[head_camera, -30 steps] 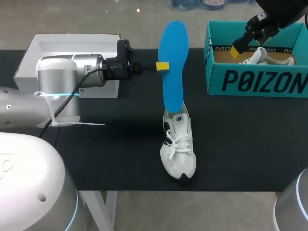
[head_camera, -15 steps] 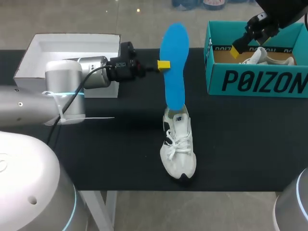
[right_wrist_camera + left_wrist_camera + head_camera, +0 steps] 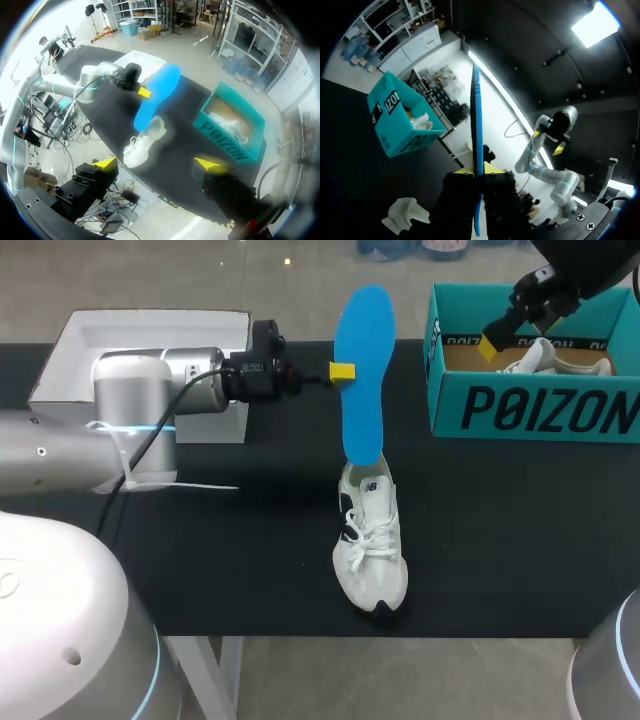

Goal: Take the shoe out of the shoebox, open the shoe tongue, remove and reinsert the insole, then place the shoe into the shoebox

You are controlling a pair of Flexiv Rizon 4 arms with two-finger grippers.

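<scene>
Insole step. My left fingers [image 3: 341,371] are clamped on the blue insole [image 3: 362,390] about mid-length, holding it upright. Its lower end hangs clear above the collar of the white shoe [image 3: 370,550], which is below the fingers on the worktop [image 3: 500,530]. I can't tell removal from reinsertion. Reinserting needs a straight push down into the opening. My right fingers [image 3: 105,163] are apart and empty over the teal shoebox [image 3: 530,410].

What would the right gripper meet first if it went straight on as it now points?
Probably the table close beside the shoe; the right gripper hangs open high above, so it might meet the shoe instead.
</scene>
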